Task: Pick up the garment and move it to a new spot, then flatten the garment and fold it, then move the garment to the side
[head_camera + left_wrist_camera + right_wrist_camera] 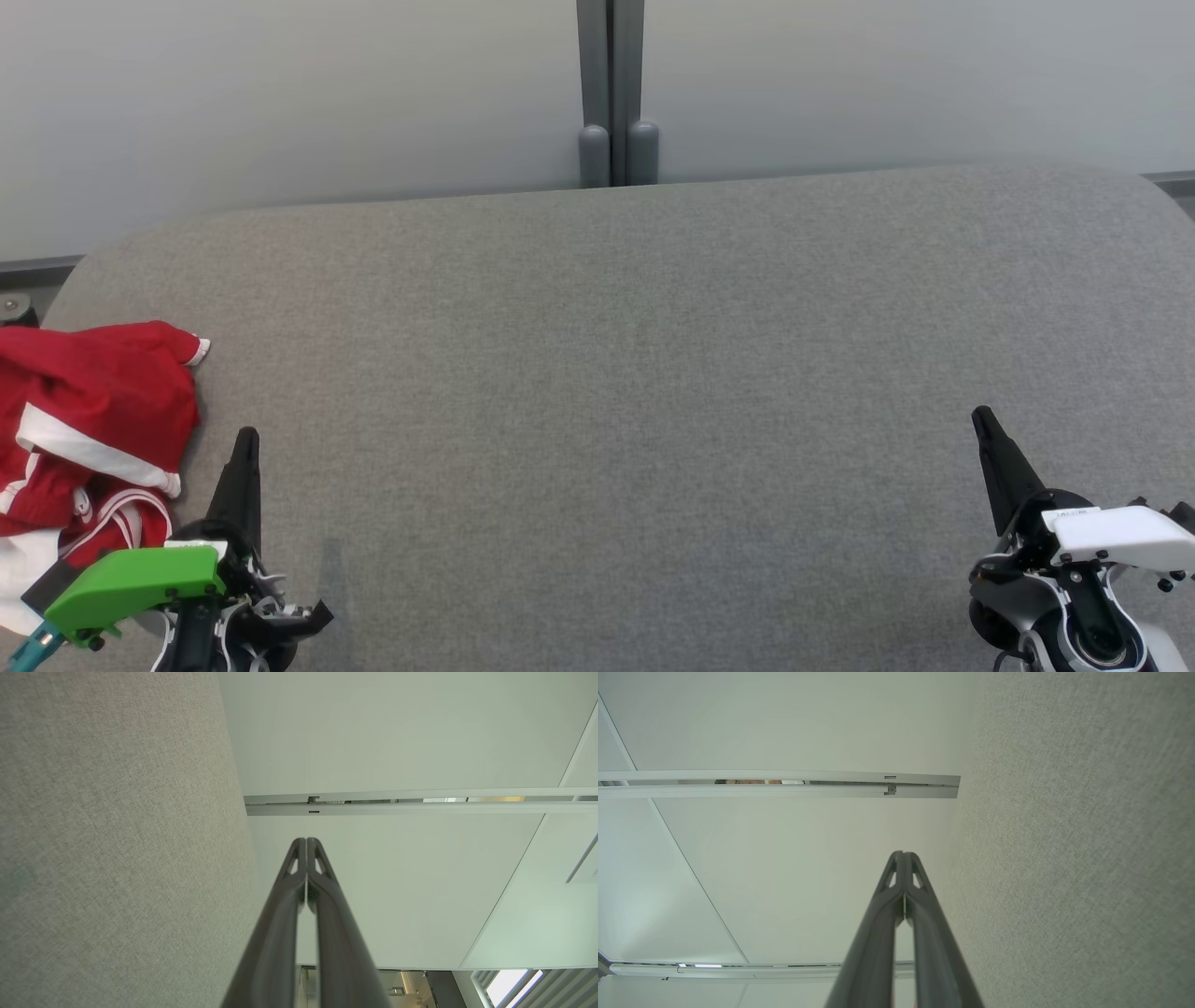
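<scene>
While the red-and-white garment (pixel 93 401) lies crumpled at the grey table's (pixel 607 373) left edge, I grip nothing. The left gripper (pixel 245 453) and right gripper (pixel 986 427) are both closed.

The red-and-white garment (pixel 89 411) runs off the head view's left edge (its full shape cannot be told), and the green cover (pixel 131 581) of the left gripper (pixel 246 441) hides its lower folds.

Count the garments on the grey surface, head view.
1: a crumpled red-and-white garment at the grey surface's left edge, just left of the left tool. It runs off frame, so another could hide there.
</scene>
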